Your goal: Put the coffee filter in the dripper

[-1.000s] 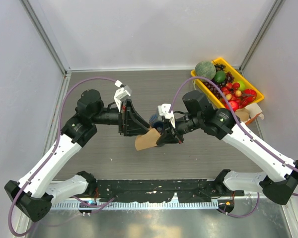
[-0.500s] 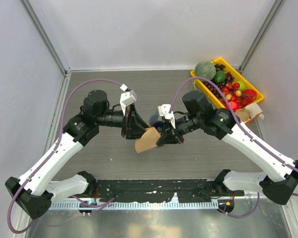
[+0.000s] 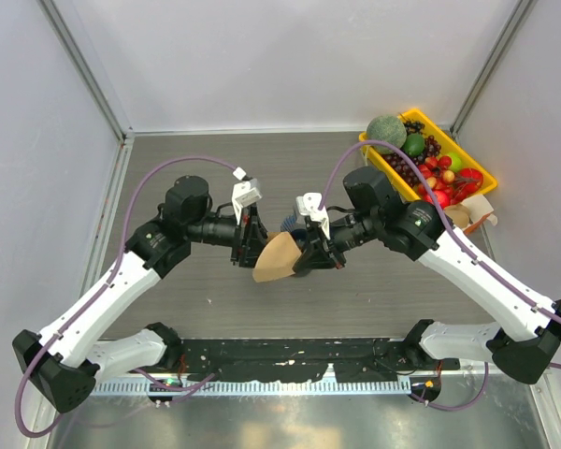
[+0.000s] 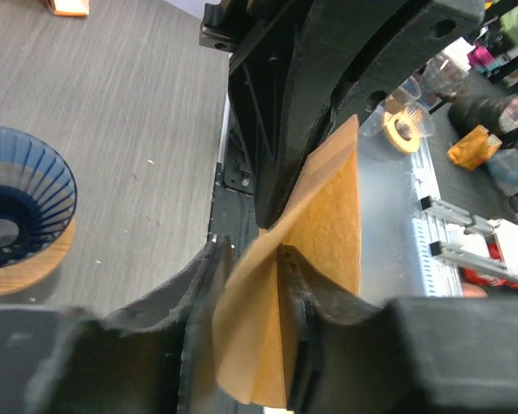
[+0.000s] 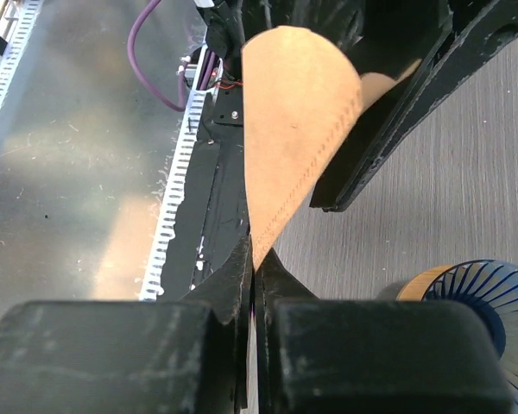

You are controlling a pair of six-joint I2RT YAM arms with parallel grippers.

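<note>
The tan paper coffee filter [image 3: 276,258] hangs in the air between my two grippers, above the table's middle. My right gripper [image 3: 305,254] is shut on the filter's pointed tip [image 5: 261,231], and the filter [image 5: 298,121] fans out away from it. My left gripper [image 3: 257,245] is open, its fingers [image 4: 205,267] set either side of one layer of the filter [image 4: 324,216]. The dark blue ribbed dripper [image 3: 291,224] stands on a round orange-brown base [image 4: 34,267] just behind the grippers, partly hidden. It also shows in the left wrist view [image 4: 22,203] and the right wrist view [image 5: 492,297].
A yellow tray [image 3: 428,116] of toy fruit sits at the back right, with a brown paper item [image 3: 458,217] beside it. Grey walls close in the left, back and right. A black rail runs along the near edge.
My left gripper has moved down, and its fingers now straddle the filter's edge. The filter has opened into a fuller cone. The right gripper has held still.
</note>
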